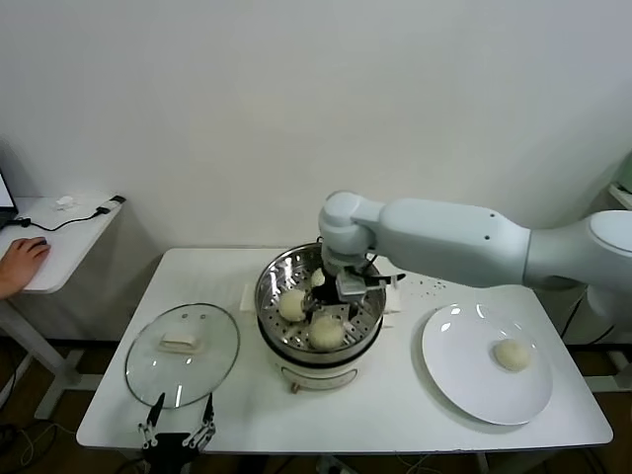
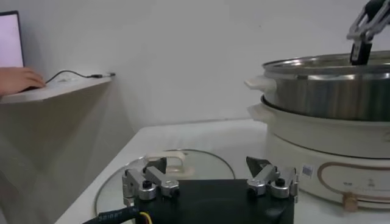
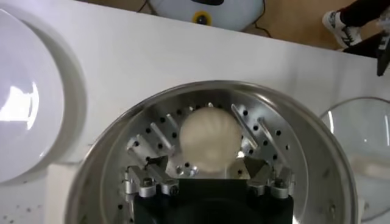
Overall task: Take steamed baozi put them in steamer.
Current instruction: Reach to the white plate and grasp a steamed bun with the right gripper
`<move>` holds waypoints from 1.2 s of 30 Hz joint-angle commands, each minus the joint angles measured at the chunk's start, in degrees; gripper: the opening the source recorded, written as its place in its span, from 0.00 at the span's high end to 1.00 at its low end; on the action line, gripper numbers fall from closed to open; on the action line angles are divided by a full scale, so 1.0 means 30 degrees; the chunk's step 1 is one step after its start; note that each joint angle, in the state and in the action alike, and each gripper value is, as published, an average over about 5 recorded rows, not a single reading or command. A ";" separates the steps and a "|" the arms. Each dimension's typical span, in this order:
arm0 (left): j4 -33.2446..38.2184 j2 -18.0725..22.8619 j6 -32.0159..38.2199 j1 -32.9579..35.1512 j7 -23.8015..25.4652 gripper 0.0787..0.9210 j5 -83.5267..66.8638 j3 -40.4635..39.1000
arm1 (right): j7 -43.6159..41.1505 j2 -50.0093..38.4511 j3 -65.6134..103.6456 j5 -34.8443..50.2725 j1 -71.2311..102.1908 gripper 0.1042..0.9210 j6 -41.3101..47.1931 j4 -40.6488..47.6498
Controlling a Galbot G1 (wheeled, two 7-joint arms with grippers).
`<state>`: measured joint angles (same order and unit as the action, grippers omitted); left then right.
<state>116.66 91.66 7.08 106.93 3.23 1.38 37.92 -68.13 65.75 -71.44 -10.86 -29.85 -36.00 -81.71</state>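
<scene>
While the right gripper (image 3: 208, 178) hung inside the round, shiny stainless-steel steamer (image 1: 273, 278), its jaws stood spread on either side of a smooth cream-white baozi (image 3: 210, 141) resting on the perforated tray, not pinching it. That bun looked just set down, so the step in hand seemed to be the release of a placed bun. The next move would call for lifting straight up clear of the rim, then reaching across to the flat round white plate (image 1: 454, 370) on the robot's right.

In the head view three buns could be counted in the steamer: one on the left (image 1: 292, 305), one nearest the robot (image 1: 326, 333), and one partly hidden by the gripper at the back. A fourth domed bun (image 1: 512, 355) lay alone on the plate, well apart from the pot, so by my count three were in and one remained.

The left gripper (image 2: 210, 182) was parked at the near table edge, jaws spread and holding nothing, just beside the single round glass lid (image 1: 183, 354) with its white handle.
</scene>
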 commanded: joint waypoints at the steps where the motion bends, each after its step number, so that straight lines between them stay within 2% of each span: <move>1: 0.0153 -0.0025 -0.0060 -0.0019 0.0002 0.12 0.0036 -0.0030 | 0.0552 -0.2870 0.0197 0.1201 -0.2758 0.12 0.0078 0.0122; 5: 0.0243 -0.0063 -0.0052 -0.0028 0.0002 0.12 0.0020 -0.0021 | 0.5236 -0.5163 -0.3312 0.2027 -0.5453 0.12 0.2595 0.0456; 7: 0.0254 -0.0082 -0.0045 -0.0039 0.0002 0.12 0.0034 -0.0020 | 0.6989 -0.6384 -0.5622 0.4187 -0.6715 0.12 0.5401 0.0316; 11: 0.0307 -0.0165 -0.0053 -0.0033 0.0009 0.12 0.0084 -0.0054 | 0.7862 -0.9121 -0.9454 1.0935 -0.8691 0.12 1.3320 -0.1578; 13: 0.0328 -0.0250 -0.0100 -0.0084 0.0012 0.12 0.0114 -0.0089 | 0.7995 -1.0688 -1.0111 1.2924 -0.8823 0.12 1.6728 -0.2818; 18: 0.0437 -0.0340 -0.0296 -0.0292 0.0018 0.12 0.0306 -0.0195 | 0.7214 -1.3754 -0.9305 1.3483 -0.7016 0.12 2.0972 -0.4094; 20: 0.0475 -0.0314 -0.0297 -0.0286 0.0016 0.12 0.0386 -0.0215 | 0.6425 -1.4429 -0.9340 1.2793 -0.6483 0.12 2.1049 -0.3899; 28: 0.0341 -0.0224 0.0040 0.0129 -0.0023 0.12 0.0363 -0.0103 | 0.3633 -1.4965 -1.0293 1.0415 -0.4603 0.12 1.7830 -0.1589; 36: 0.0358 -0.0137 0.0011 0.0114 -0.0049 0.12 0.0455 -0.0076 | 0.3184 -1.4878 -0.2877 0.6278 0.3449 0.12 1.5937 0.2401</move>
<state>117.61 91.03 7.07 107.01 3.08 2.44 37.73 -55.83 25.23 -94.73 16.35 -39.53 12.53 -84.50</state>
